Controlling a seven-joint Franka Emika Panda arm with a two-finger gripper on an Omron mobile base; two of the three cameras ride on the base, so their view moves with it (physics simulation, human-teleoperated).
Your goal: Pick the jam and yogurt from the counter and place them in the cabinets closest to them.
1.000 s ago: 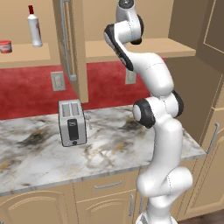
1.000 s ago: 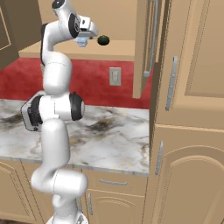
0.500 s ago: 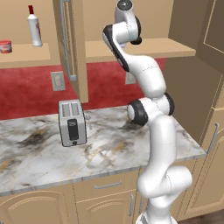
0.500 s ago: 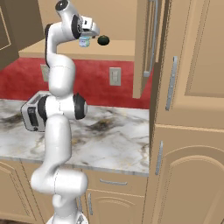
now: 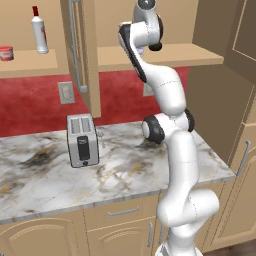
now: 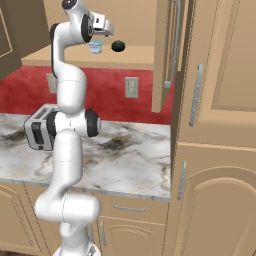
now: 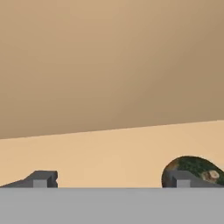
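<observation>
My fingers (image 6: 104,33) stand wide, holding nothing. The small white blue-banded yogurt cup (image 6: 96,47) sits upright on the tan wooden cabinet shelf (image 6: 135,56), just below my fingers, released.

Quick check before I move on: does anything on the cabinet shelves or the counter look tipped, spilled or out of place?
Nothing stands out. The yogurt stands upright on the cabinet shelf beside a dark green round object. The jam and a white bottle stand upright on the other shelf, and the toaster sits square on the counter.
</observation>
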